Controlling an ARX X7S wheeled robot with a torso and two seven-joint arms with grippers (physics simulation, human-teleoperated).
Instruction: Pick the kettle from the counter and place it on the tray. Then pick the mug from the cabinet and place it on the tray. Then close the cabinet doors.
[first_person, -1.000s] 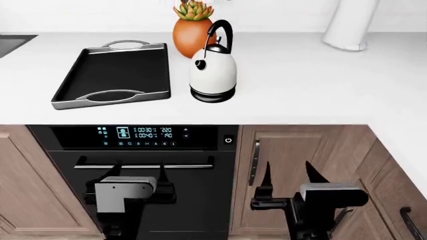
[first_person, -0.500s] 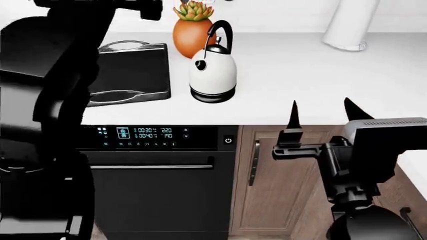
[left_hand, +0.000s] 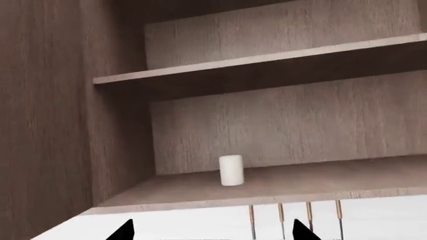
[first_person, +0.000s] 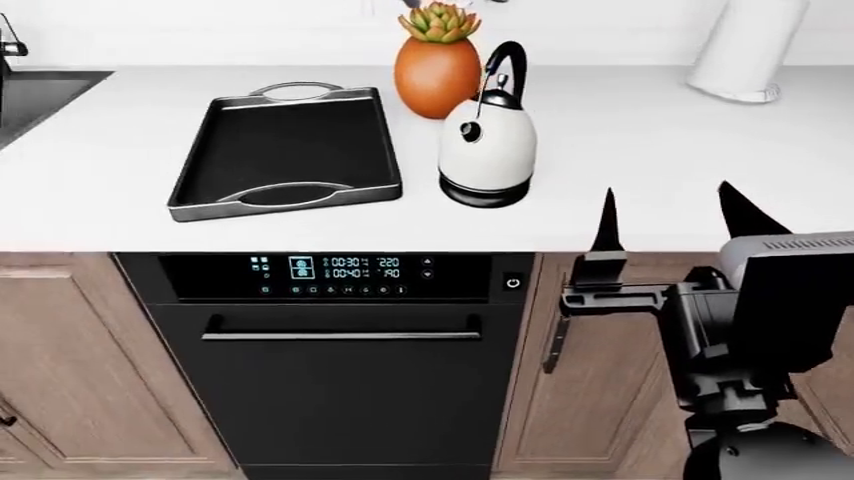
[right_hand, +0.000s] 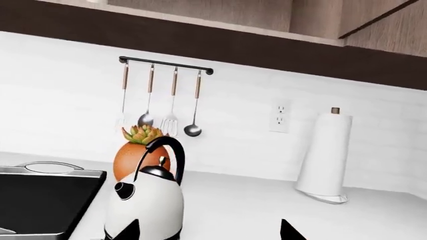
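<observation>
White worktop (first_person: 667, 160) carries everything the first step needs, and nothing has been moved yet. The kettle (first_person: 489, 150) stands upright on it, just beside the right edge of the tray (first_person: 287, 150), with the orange succulent pot (first_person: 437, 72) close behind it; the tray itself is bare. The right hand (first_person: 663, 220) hovers at the front edge of the worktop, near the kettle but apart from it, its two black fingers spread wide with nothing between them. In the right wrist view the kettle (right_hand: 145, 200) sits ahead, more in line with one fingertip than centred in the gap, so this arm looks set to make the first grasp.

The left hand (left_hand: 210, 231) is out of the head view; its own camera shows only two fingertips, well apart and empty, pointing into the cabinet (left_hand: 287, 130). The mug (left_hand: 231, 170) stands upright on the lower shelf, far from those tips. A utensil rail (right_hand: 165, 65) hangs on the wall below.

By this reckoning all three steps remain: kettle to tray, mug to tray, then shutting the cabinet doors, which appear open since the shelves are exposed
</observation>
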